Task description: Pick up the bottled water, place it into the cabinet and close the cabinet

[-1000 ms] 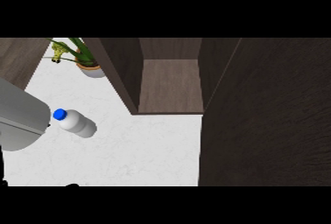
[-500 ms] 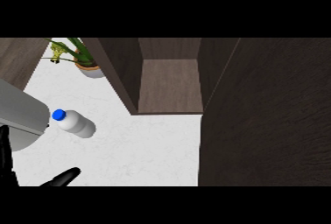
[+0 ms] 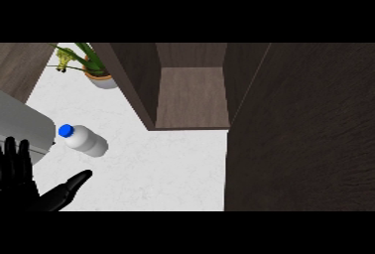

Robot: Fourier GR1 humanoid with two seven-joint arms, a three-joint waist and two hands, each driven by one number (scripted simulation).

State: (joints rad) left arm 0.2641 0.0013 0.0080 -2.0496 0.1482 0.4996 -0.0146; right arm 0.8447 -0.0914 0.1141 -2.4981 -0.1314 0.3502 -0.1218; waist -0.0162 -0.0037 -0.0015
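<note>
Bottle (image 3: 84, 140) stands upright on the table (image 3: 168, 163), left of the open cabinet (image 3: 192, 94). Left hand (image 3: 29, 181) sits just below it, fingers (image 3: 18, 158) spread, holding nothing. Recommended: close around the bottle's middle, clear of the blue cap (image 3: 66, 130).

The left hand (image 3: 26, 186) is cut off by the left and lower edges, its forearm hidden.

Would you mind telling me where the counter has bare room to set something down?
The widest bare patch of counter lies between the bottle and the cabinet door, in front of the cabinet. A smaller patch lies between the plant and the bottle. The lower left is crowded: the left robot hand is open there beside the bottle.
</note>
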